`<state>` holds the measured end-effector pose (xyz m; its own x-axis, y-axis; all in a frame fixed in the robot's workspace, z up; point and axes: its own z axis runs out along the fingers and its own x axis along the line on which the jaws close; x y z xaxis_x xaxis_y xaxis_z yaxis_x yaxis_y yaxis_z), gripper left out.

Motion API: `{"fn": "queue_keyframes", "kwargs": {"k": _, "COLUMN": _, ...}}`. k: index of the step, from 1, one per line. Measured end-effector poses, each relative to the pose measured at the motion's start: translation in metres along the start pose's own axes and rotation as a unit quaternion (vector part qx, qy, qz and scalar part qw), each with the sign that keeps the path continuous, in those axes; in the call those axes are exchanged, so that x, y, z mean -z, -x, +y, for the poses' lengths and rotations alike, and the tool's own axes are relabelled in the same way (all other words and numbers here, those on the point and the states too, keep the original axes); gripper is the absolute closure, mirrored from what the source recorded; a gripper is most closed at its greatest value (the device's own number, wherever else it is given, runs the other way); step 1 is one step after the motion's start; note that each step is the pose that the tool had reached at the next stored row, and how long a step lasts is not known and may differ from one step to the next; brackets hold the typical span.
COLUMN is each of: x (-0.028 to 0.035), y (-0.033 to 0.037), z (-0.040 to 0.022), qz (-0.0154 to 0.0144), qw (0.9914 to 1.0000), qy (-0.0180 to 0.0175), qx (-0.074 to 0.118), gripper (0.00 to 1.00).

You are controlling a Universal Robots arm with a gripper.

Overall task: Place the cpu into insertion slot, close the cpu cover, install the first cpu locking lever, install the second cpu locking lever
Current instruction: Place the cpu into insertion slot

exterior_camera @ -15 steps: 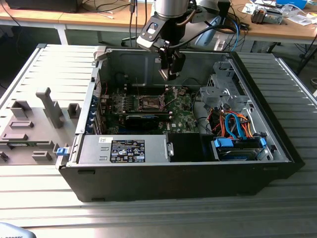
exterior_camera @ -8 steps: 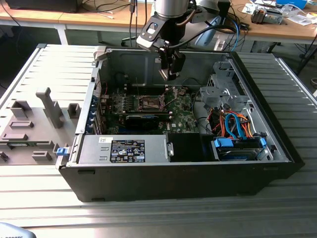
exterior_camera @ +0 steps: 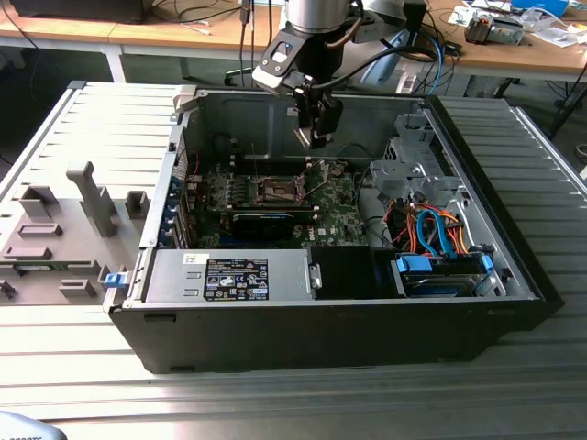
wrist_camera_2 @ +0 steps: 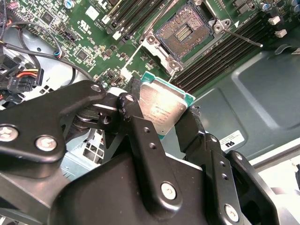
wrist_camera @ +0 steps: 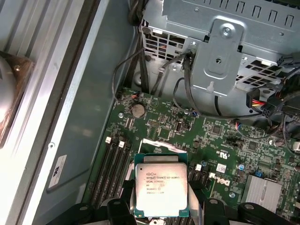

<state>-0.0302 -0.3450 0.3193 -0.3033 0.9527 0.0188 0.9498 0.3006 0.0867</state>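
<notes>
Black gripper [wrist_camera_2: 161,111] pinches the flat, square, silvery-topped cpu [wrist_camera_2: 159,105].

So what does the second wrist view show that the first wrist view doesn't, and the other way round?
The second wrist view brings in the insertion slot, uncovered with no chip in it, and a thin metal lever beside it. The first wrist view brings in the grey metal drive cage and a coin battery on the board. Both wrist views show the cpu clamped between the jaws, held over the green motherboard.
</notes>
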Motion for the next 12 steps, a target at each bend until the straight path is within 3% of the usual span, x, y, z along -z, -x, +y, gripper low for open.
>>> {"fn": "queue_keyframes", "kwargs": {"k": 12, "x": -0.0002, "y": 0.0, "z": 0.0, "qz": -0.0006, "qw": 0.99998, "qy": 0.0001, "qx": -0.007, "gripper": 0.46}}
